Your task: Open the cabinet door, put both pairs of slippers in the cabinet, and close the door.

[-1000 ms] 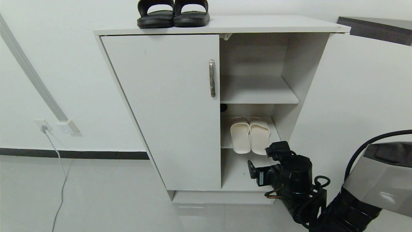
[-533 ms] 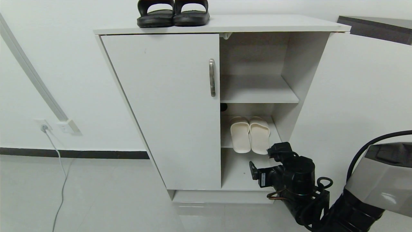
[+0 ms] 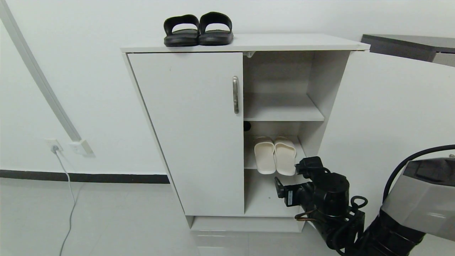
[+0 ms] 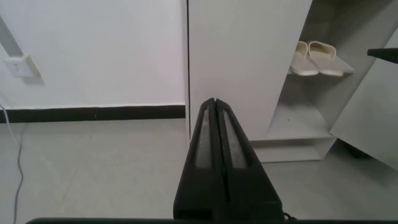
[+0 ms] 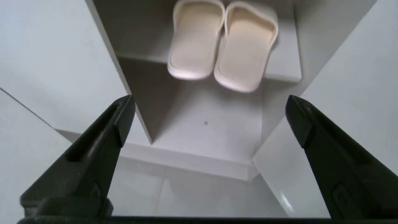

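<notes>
The closed left door [image 3: 192, 131] hides most of a small dark thing [image 3: 247, 126] behind its edge, unidentifiable.

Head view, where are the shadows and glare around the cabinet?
Head view: soft shade inside the cabinet under its top and shelves; the glossy floor faintly mirrors its base. Right wrist view: white slippers evenly lit, no glare.

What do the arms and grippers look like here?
Right gripper: black, two broad tapering fingers. Its wrist is black with looped cables and a white label; the arm beyond has a grey shell and a thick black cable. Left gripper: black, narrow fingers.
</notes>
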